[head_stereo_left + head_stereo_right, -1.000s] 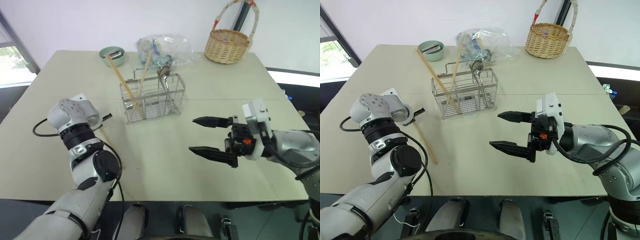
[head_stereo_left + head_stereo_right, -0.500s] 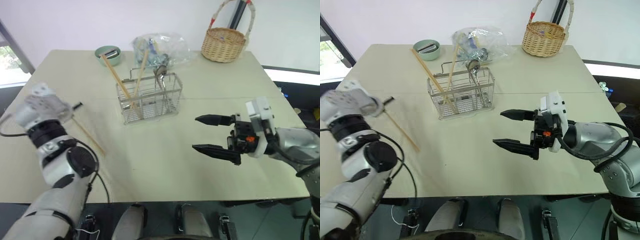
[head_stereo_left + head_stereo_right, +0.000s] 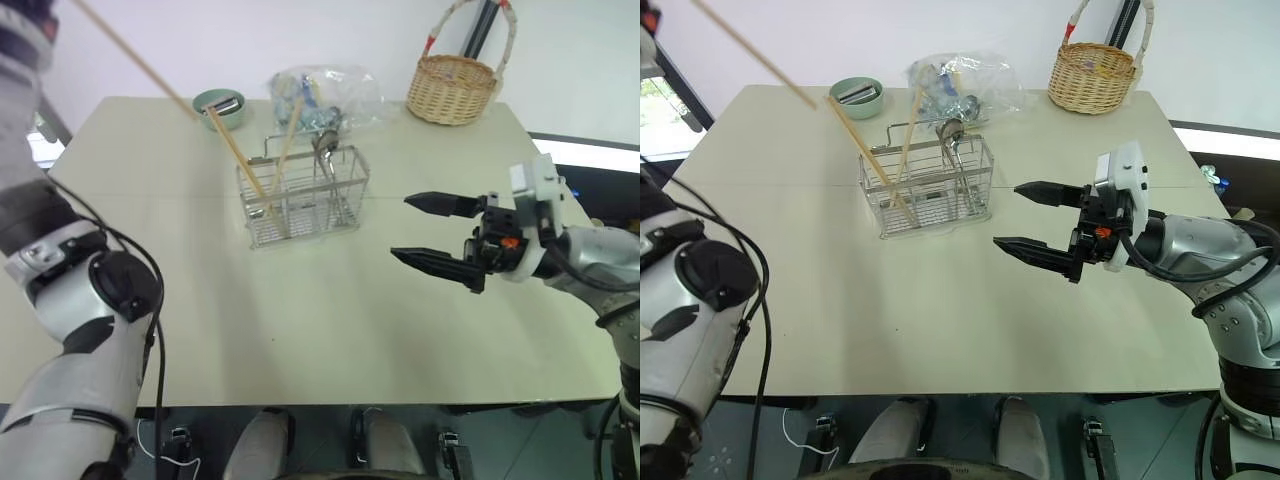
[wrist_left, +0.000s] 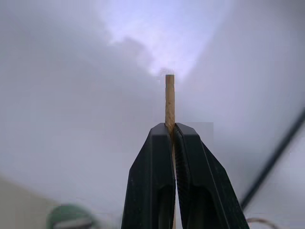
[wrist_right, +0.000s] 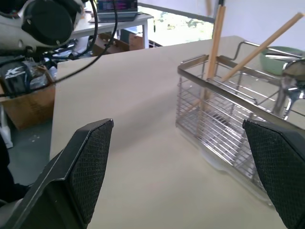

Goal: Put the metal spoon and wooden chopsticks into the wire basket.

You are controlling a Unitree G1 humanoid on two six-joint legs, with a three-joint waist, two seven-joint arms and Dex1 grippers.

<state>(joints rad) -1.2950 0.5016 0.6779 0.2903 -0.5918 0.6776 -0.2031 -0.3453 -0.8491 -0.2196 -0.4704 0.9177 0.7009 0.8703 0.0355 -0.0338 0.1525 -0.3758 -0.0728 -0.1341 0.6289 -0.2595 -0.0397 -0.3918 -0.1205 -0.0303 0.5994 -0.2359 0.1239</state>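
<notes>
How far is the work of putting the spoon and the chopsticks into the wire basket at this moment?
Done: the metal spoon and two wooden chopsticks already stand in the wire basket. In hand: the left tool is shut on a third chopstick, held high above the table. Left: to lower this chopstick into the basket and release it. The right tool waits open, beside the basket, holding nothing.

1. Left arm raised high, forearm upright at the table's left edge; left gripper (image 4: 172, 138) pinched tight on a wooden chopstick (image 4: 169, 100).
2. Right gripper (image 3: 432, 232) level over the table, fingers spread wide, empty.
</notes>
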